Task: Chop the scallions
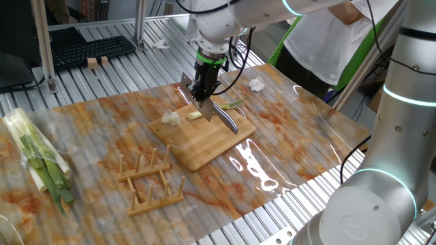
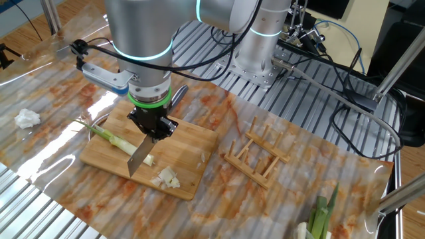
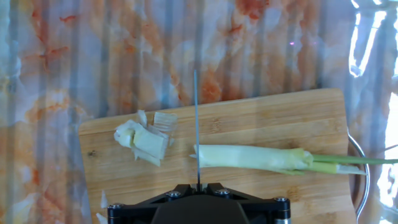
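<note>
- The gripper was clamped on the top of a knife's blade, blade angled down at the wooden board on the marbled worktop.
- In the hand view, the blade edge stood at the white tip of the scallion stalk, which lay lengthwise on the board, its green end running past the board's edge.
- Cut chunks sat just beside the blade, suggesting chopping was mid-way; the next slice likely called for a small shift along the stalk.
- Whether the blade touched the board was unclear.
</note>
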### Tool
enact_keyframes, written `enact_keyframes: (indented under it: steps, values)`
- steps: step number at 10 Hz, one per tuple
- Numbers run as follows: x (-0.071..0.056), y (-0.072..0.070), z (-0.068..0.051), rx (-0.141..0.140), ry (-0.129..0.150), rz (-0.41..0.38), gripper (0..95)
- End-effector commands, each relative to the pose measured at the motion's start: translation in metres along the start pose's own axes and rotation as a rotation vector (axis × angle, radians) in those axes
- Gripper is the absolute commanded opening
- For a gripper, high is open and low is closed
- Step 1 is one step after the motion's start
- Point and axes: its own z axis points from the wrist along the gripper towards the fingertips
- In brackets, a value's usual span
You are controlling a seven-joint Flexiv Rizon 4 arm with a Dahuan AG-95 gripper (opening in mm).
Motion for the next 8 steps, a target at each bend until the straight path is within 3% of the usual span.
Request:
enact_keyframes:
  steps: [1, 5, 8]
  values:
    - [-0.001, -0.003, 0.000, 0.001, 0.004, 0.006, 0.0]
    - [-0.003, -0.013, 0.000, 0.006, 0.002, -0.005, 0.0]
    - [-0.002, -0.024, 0.009, 0.006, 0.002, -0.014, 0.0]
